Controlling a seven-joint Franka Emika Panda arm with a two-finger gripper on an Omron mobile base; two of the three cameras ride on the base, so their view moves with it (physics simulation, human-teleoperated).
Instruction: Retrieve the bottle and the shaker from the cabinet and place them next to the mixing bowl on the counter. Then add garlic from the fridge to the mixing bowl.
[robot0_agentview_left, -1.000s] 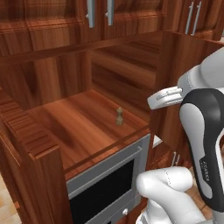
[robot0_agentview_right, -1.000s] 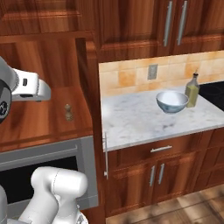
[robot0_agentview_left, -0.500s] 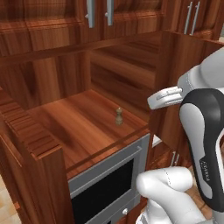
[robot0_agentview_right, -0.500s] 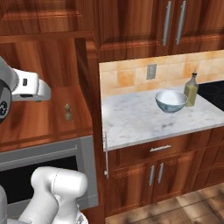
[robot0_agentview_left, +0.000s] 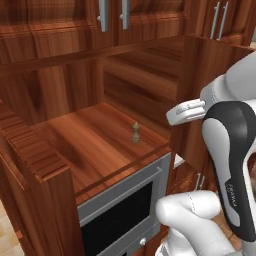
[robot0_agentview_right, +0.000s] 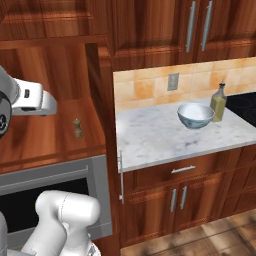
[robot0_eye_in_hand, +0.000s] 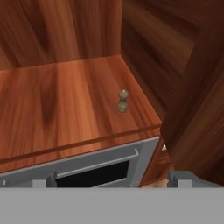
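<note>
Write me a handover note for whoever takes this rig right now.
Pincer: open and empty, fingertips at the bottom of the hand view, looking into the cabinet recess.
Shaker: upright on the cabinet shelf, near its front right, untouched.
Bottle: already on the counter, right beside the mixing bowl.
Done: bottle placed.
Left: grasp the shaker, set it by the bowl, then fetch garlic from the fridge into the bowl.

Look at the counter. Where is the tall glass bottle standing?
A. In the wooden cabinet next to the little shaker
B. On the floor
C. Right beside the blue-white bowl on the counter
C. In the right base view the bottle stands upright on the marble counter beside the mixing bowl, while the shaker stands alone on the cabinet shelf.
</note>
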